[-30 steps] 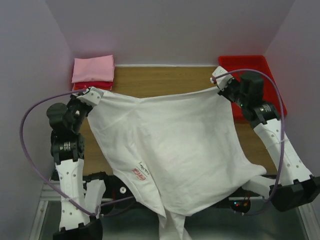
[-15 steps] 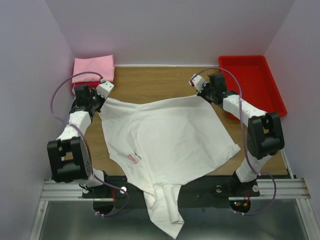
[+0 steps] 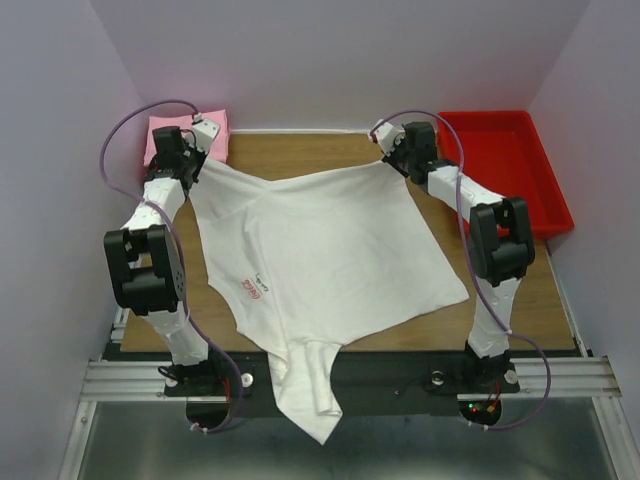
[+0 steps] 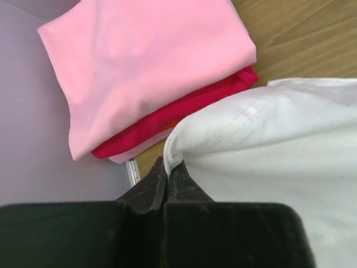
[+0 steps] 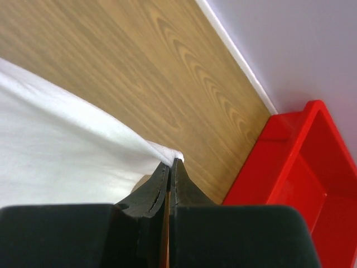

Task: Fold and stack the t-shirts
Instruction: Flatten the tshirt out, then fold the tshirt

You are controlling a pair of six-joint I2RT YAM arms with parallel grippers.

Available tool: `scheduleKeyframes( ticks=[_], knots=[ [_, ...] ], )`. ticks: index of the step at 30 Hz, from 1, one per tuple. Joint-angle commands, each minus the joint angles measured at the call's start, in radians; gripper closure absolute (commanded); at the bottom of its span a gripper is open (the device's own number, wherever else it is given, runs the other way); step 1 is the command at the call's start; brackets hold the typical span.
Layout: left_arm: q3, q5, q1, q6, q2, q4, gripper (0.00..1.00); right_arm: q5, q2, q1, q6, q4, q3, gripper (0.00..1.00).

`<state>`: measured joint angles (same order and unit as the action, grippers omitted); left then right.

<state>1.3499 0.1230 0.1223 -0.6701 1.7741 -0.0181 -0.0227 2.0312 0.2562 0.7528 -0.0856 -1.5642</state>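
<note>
1. The white t-shirt [image 3: 330,250] lies spread over the middle of the worktop [image 3: 310,155]. Its far edge is stretched between the two arms and dips a little at 12 o'clock. One end hangs over the near edge at 6 o'clock. The red print [image 3: 251,289] sits toward 8 o'clock on the cloth.
2. The left arm [image 3: 160,200] reaches out to 11 o'clock. Its jaws are closed on a far corner of the white t-shirt, and the wrist view shows the stitched hem pinched between them.
3. The right arm [image 3: 460,190] reaches to 1 o'clock. Its jaws are likewise closed on the opposite far corner, low over bare wood, with the red tray [image 3: 510,165] nearby at 2 o'clock.
4. In the 11 o'clock corner a folded pink t-shirt [image 4: 145,67] rests on a folded red t-shirt [image 4: 178,114], so a stack is begun. The left jaws are just beside this pile.
5. The step in hand looks like spreading the white t-shirt flat, ahead of its first fold.
6. The next move probably calls for setting both corners down evenly and smooth, then letting go. The overhanging end at 6 o'clock will likely need bringing onto the worktop. The left corner should land clear of the pile so the folded pieces are not dragged askew.
</note>
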Motion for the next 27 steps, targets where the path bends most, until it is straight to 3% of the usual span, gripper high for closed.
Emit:
scheduleKeyframes(
  ticks=[1, 12, 18, 22, 26, 27],
  knots=[
    [0.064, -0.033, -0.013, 0.012, -0.044, 0.006, 1.0, -0.051, 0.017, -0.003, -0.024, 0.072, -0.083, 0.99],
    [-0.069, -0.02, -0.055, 0.029, -0.235, 0.171, 1.0, -0.002, -0.06, -0.014, 0.028, 0.073, 0.013, 1.0],
    [-0.208, 0.044, -0.064, 0.014, -0.442, 0.326, 1.0, 0.017, -0.124, -0.051, 0.04, 0.073, 0.085, 0.99],
    [-0.27, 0.16, -0.078, 0.017, -0.565, 0.464, 1.0, 0.07, -0.163, -0.069, 0.057, 0.072, 0.128, 0.99],
    [-0.328, 0.204, -0.119, 0.014, -0.677, 0.581, 1.0, 0.084, -0.198, -0.08, 0.094, 0.072, 0.182, 0.99],
    [-0.356, 0.21, -0.174, 0.009, -0.694, 0.613, 1.0, 0.089, -0.216, -0.081, 0.103, 0.072, 0.211, 0.99]
  ],
)
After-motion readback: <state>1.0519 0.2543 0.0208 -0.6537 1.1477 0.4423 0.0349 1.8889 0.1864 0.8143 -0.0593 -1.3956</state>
